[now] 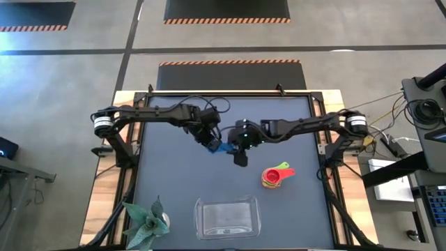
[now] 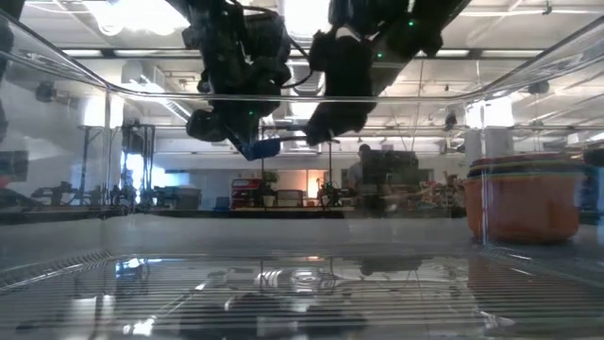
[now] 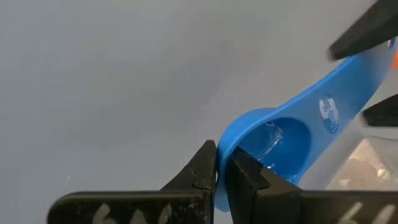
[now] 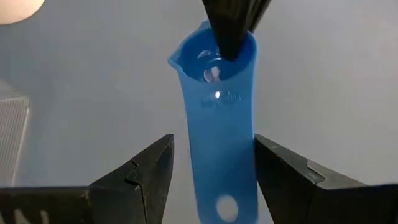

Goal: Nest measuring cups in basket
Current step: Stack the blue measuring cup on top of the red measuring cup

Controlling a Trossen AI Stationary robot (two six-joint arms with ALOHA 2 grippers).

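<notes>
A blue measuring cup (image 1: 223,148) hangs over the middle of the table, with my left gripper (image 1: 211,141) shut on its bowl. Its handle (image 4: 217,174) points toward the table's right and runs between the open fingers of my right gripper (image 4: 214,146), which stand one on each side of it. A nested stack of cups (image 1: 276,176) with red, orange, green and yellow showing rests on the table to the right. The clear basket (image 1: 226,217) sits at the near edge with no cup in it. My left gripper pinches the rim of the blue cup's bowl (image 3: 224,149), on the side away from the handle, with one finger (image 3: 252,177) inside the bowl and one outside. The fingers come down steeply from above. The cup is lifted clear of the table, its handle reaching out toward the right arm. My right gripper has one finger (image 4: 280,168) right at the handle's edge; whether it touches I cannot tell.
A green-leaved toy plant (image 1: 146,223) stands at the near left corner beside the basket. In the low view the cup stack (image 2: 524,198) shows through the basket's wall on the right. Bare dark table lies to the left and far side.
</notes>
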